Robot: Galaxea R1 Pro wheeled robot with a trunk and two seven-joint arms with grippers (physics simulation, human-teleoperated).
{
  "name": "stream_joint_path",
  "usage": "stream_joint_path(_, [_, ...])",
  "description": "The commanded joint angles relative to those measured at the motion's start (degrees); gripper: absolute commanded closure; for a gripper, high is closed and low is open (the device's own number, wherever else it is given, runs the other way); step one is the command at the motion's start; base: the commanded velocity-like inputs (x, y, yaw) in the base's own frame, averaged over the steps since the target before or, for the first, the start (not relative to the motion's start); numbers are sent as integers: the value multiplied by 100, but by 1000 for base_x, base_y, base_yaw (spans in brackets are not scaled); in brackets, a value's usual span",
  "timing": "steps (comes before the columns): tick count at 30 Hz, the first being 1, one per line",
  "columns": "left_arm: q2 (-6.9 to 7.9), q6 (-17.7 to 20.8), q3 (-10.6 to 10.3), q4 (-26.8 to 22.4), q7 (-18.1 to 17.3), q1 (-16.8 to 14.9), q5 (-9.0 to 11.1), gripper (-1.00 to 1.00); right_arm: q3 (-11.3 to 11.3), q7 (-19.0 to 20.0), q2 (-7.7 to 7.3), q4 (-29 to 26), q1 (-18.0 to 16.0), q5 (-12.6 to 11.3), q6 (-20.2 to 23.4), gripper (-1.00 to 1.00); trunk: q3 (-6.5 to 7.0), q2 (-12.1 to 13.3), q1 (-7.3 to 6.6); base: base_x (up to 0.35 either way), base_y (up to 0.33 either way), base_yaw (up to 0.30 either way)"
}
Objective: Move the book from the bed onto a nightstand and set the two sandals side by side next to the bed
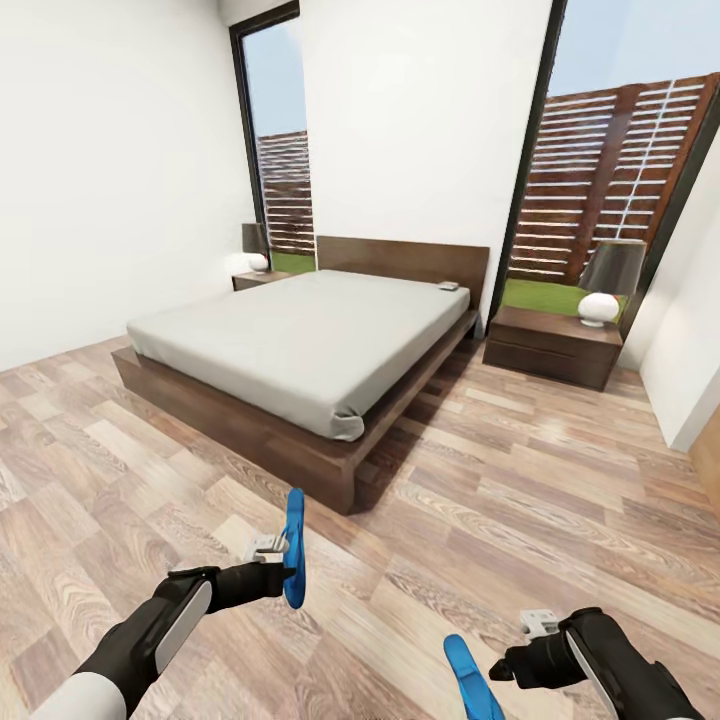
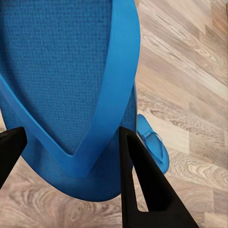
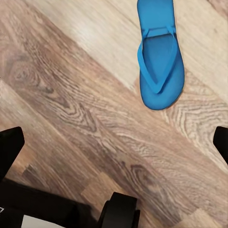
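Bedroom (image 1: 120,180): We stood on wood-plank floor (image 1: 560,500) facing white walls and two tall dark-framed windows (image 1: 620,170) with a slatted fence beyond.
Bed (image 1: 300,340): Its pale grey mattress sat on a dark wood frame ahead of us.
Nightstands: One (image 1: 552,345) stood to the bed's right under a lamp (image 1: 608,282); another (image 1: 258,279) was at the far left corner.
Book (image 1: 448,286): We saw a small object near the headboard, too small to identify.
Left gripper (image 1: 282,572): Our fingers (image 2: 142,185) were clamped on one sandal (image 1: 294,548), held on edge above the floor.
Right gripper (image 1: 505,668): Our fingers (image 3: 9,147) were spread wide, grasping nothing.
Second sandal (image 1: 468,680): It lay flat on the floor, just beside the right gripper.
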Motion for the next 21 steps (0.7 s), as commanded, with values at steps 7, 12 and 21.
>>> stream_joint_path(7, [-176, 42, -15, -2, 9, -4, 61, 100, 5, 47, 13, -13, -3, 64, 9, -100, -132, -285, 153, 0, 0, 0])
stream_joint_path(12, [-273, 40, -21, -2, 15, -4, 59, 100, 5, 47, 7, -21, -3, 64, 9, -100, -221, -485, 263, 0, 0, 0])
stream_joint_path(21, [-319, 34, -23, -2, 17, -4, 58, 100, 2, 53, 4, -58, -4, 61, 25, -100, -387, -808, 441, 0, 0, 0])
